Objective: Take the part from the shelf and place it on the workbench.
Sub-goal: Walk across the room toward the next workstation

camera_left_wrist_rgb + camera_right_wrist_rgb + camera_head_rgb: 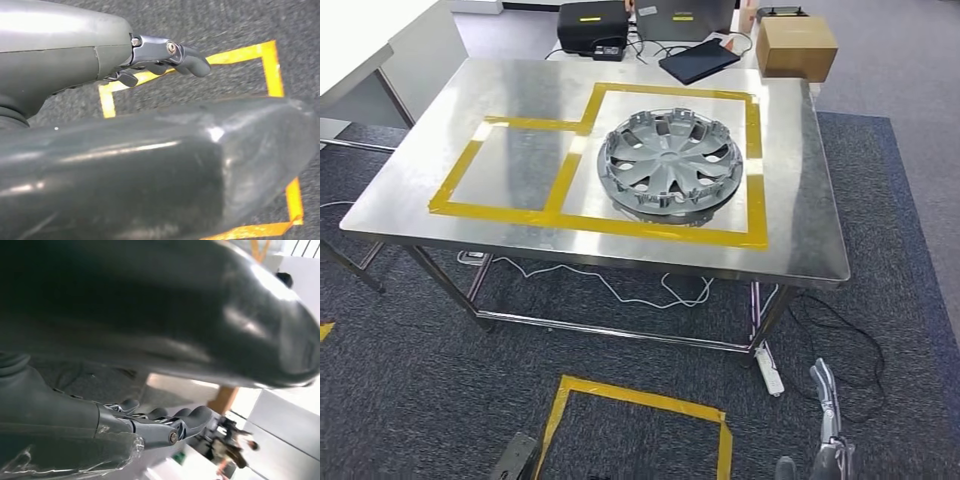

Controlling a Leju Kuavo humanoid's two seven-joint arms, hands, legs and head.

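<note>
Both the left hand (166, 57) and right hand (827, 425) hang empty, fingers loose; the hubcap (670, 163) lies on the workbench (418, 170).

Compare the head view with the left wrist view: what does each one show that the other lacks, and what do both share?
Head view alone: the steel workbench with the grey wheel cover lying inside its yellow-taped square, a cardboard box behind it, and the right hand hanging low. Left wrist view alone: the left hand, holding nothing, fingers extended. Both share the grey carpet and the yellow floor tape.
</note>
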